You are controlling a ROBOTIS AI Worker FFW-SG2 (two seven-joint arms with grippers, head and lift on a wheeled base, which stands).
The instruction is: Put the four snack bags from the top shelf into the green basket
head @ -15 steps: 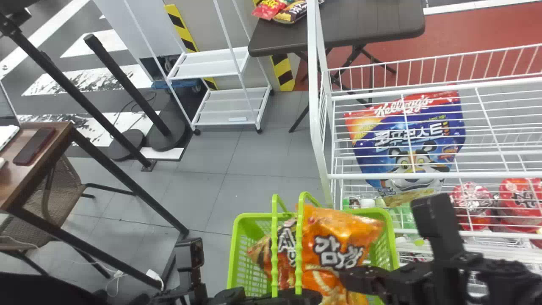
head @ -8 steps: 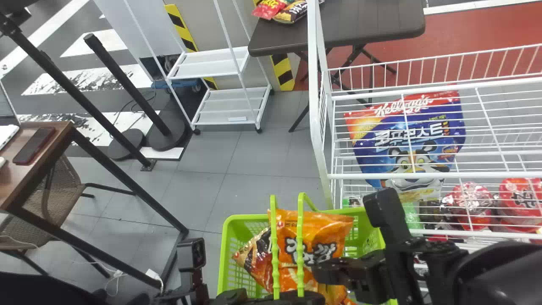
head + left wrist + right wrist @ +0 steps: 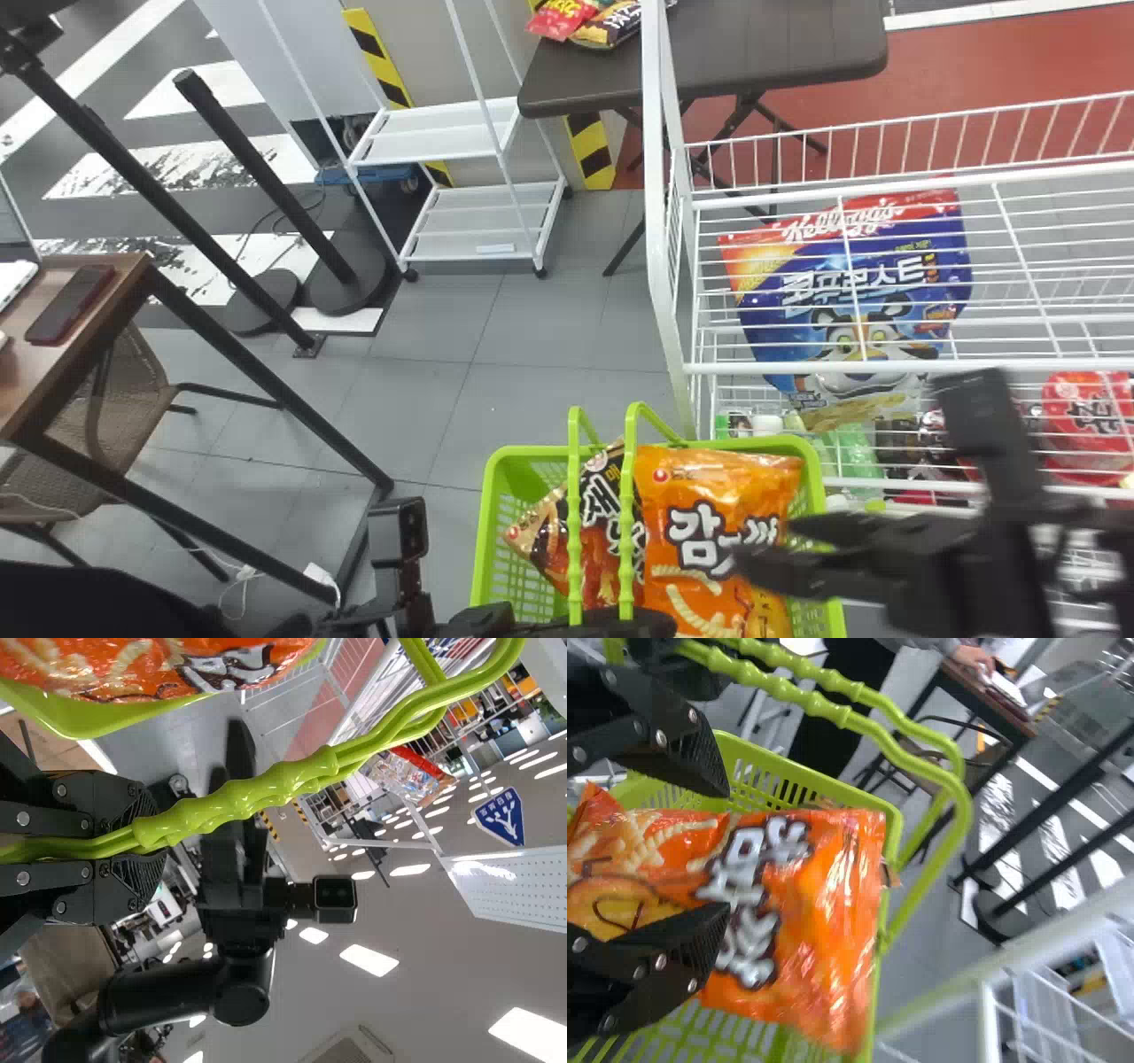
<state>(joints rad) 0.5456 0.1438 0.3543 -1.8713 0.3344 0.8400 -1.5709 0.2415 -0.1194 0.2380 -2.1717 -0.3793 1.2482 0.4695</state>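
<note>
"Looking down at the green basket (image 3: 529, 455), what do you make out inside?"

"Two snack bags, side by side. The orange bag (image 3: 709, 505) leans on the right, and the dark bag (image 3: 595, 514), red lower down, tilts on the left. Whether more bags lie under them, I cannot tell."

"And the handles (image 3: 627, 496)?"

"Raised, both of them, crossing in front of the dark bag. The left claw (image 3: 631, 623) has them, down at the bottom edge of the head view. In its wrist view the claw (image 3: 142, 846) is closed around them, one finger on each side, the two handles pressed together."

"What about the right claw (image 3: 764, 551)?"

"Open. It is at the right side of the basket, over the orange bag. From its wrist the fingers (image 3: 673, 943) stand well apart, with part of the orange bag showing between them. Whether they touch it, I cannot tell."

"Anything around the basket?"

"The white wire rack (image 3: 669, 292) rises just beyond it, on the right. A big blue cereal bag (image 3: 850, 266) shows through its wires, and a red packet (image 3: 1088, 425) sits lower down. Farther back, a dark table (image 3: 753, 53) has a few packets (image 3: 611, 25) on it."
</note>
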